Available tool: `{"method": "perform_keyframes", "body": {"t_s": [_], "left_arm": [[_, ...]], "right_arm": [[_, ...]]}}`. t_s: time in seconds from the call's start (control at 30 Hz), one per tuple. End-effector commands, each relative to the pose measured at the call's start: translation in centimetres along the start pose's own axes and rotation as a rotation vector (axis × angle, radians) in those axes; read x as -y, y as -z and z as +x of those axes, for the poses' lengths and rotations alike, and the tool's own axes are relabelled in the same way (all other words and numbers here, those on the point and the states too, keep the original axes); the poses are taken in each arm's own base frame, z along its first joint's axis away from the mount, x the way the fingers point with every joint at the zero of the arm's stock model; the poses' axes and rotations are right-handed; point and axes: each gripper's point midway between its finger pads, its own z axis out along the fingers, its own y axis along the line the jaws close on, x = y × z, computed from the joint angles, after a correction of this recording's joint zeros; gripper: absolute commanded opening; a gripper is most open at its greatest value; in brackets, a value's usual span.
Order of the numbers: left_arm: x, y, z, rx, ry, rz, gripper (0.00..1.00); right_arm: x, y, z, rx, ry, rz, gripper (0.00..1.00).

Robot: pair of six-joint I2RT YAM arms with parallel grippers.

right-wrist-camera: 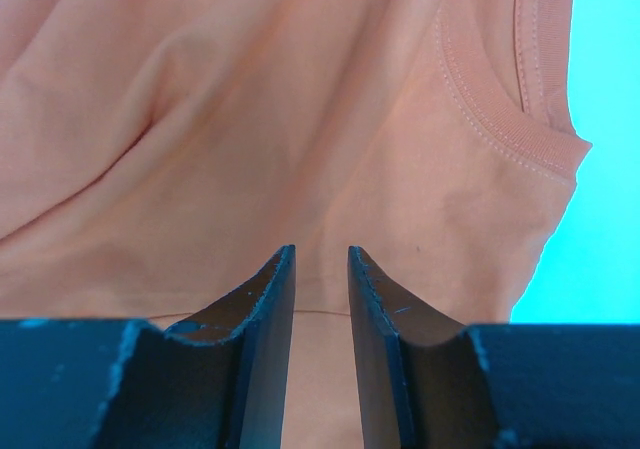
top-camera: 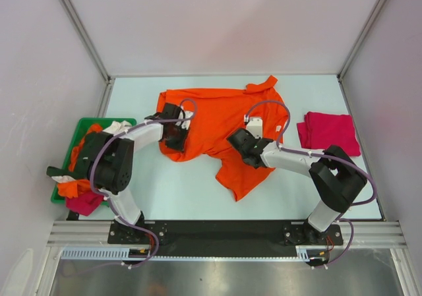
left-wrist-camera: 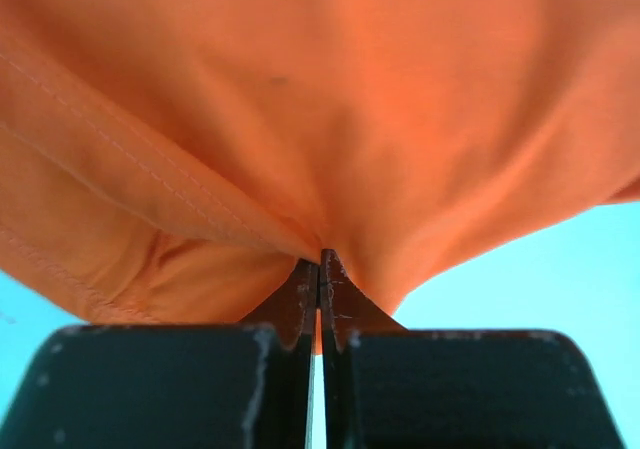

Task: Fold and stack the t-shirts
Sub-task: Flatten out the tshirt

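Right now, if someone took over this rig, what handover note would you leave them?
Left end effector: shut on a pinch of the orange t-shirt.
Right end effector: mostly shut over the same shirt, holding nothing.
Orange t-shirt lies crumpled in the middle; magenta t-shirt lies folded at the right; more t-shirts fill the green bin at the left.
Done: one shirt folded. Left: fold the orange one, stack it, then the bin's.

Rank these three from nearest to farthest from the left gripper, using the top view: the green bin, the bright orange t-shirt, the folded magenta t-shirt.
1. The bright orange t-shirt, in the middle: the left gripper is shut on its cloth.
2. The green bin, at the left edge, beside that arm.
3. The folded magenta t-shirt, on the far right side.
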Motion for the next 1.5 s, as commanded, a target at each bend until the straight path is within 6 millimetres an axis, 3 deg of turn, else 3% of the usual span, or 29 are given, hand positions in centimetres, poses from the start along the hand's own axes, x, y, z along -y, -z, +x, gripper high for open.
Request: {"method": "perform_keyframes", "body": {"t_s": [0.0,0.17,0.4,0.5,0.6,0.8,0.97,1.1,1.47], "left_arm": [[3.5,1.6,-2.3,0.093,-0.126,0.019,0.0],[5.8,1.0,-1.5,0.062,-0.194,0.049,0.0],[7.2,0.1,-0.9,0.007,-0.242,0.066,0.11],[6.7,0.8,-1.4,0.031,-0.243,0.028,0.22],[6.6,2.9,-3.1,0.123,-0.228,0.021,0.4],[5.6,3.3,-2.7,0.129,-0.207,0.0,0.5],[2.9,3.9,-2.8,0.142,-0.132,0.001,0.53],[1.7,2.9,-1.8,0.095,-0.108,0.007,0.5],[3.0,2.0,-0.9,0.056,-0.099,0.11,0.45]], "right_arm": [[-0.4,0.6,-1.1,0.044,-0.043,0.003,0.33],[-0.9,0.7,-1.2,0.046,-0.035,-0.003,0.33],[-0.8,0.7,-1.0,0.043,-0.034,-0.001,0.32],[-0.7,0.8,-0.9,0.043,-0.034,0.002,0.32],[-1.0,0.9,-0.7,0.04,-0.035,-0.008,0.33],[-2.2,1.0,-0.1,0.037,-0.016,-0.027,0.33],[-2.4,1.0,0.1,0.034,-0.01,-0.029,0.33],[-2.4,1.0,0.2,0.033,-0.009,-0.028,0.32],[-2.4,1.0,-0.1,0.037,-0.015,-0.021,0.33]]}}
